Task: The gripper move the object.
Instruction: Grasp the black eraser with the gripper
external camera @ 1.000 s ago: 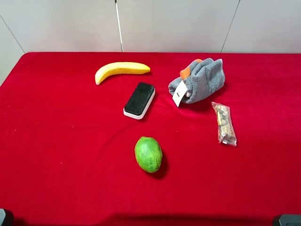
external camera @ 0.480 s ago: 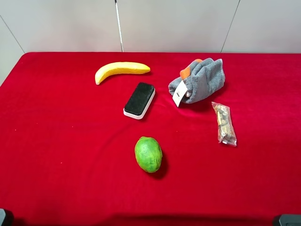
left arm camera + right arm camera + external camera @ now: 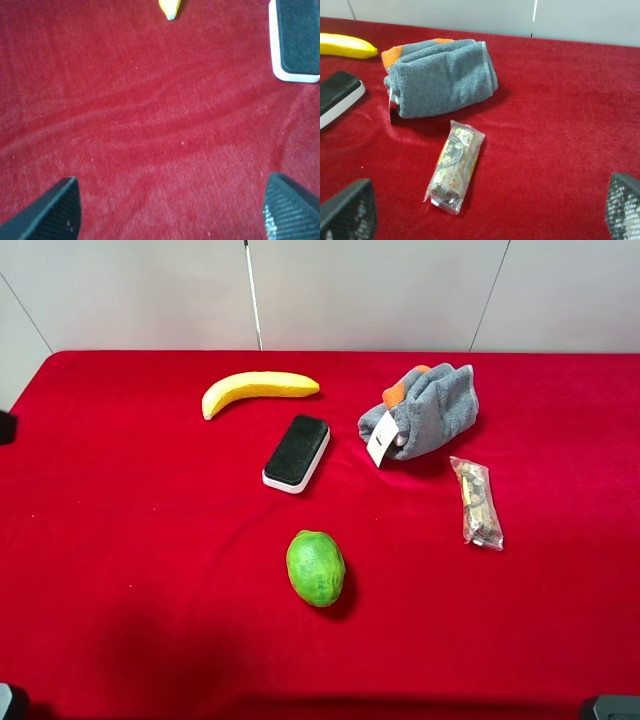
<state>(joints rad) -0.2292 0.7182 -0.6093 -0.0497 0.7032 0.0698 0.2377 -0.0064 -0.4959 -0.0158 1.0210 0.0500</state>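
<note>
While the black metal left gripper (image 3: 171,202) is hanging wide open (and empty) near the flat black-felt, white-based board eraser (image 3: 296,42), it should be centring across that eraser's narrow width.

The eraser (image 3: 296,452), a flat rounded rectangle with black felt over a white base, lies felt-up ahead of the left pincer (image 3: 172,212), well apart, off to one side of its wide-spread jaws.
</note>
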